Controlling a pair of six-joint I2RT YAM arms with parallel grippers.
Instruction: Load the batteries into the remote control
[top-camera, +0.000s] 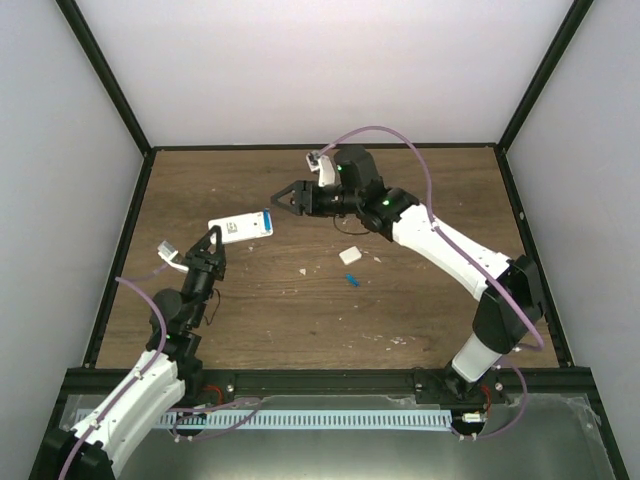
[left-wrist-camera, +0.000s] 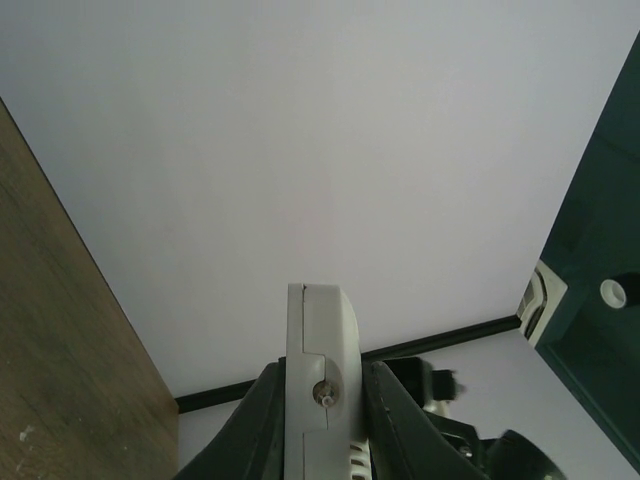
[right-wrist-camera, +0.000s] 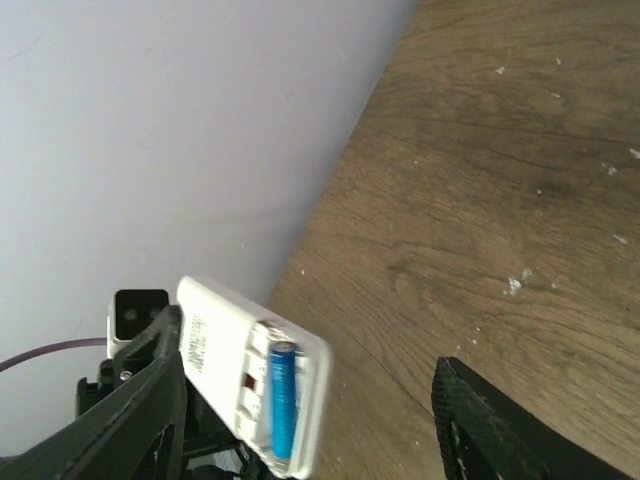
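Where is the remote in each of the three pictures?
Top external: remote left of centre, in the left gripper.
Left wrist: bottom centre, seen edge-on.
Right wrist: lower left, back open, one battery inside.
Shared landmark: the brown table.

Figure: a robotics laboratory test cell. We see a wooden counter (top-camera: 300, 320) enclosed by plain white panels (top-camera: 300, 70) in a black frame (top-camera: 106, 75), with the cabled left arm (top-camera: 140, 395) and right arm (top-camera: 450, 250) bolted at its near edge.
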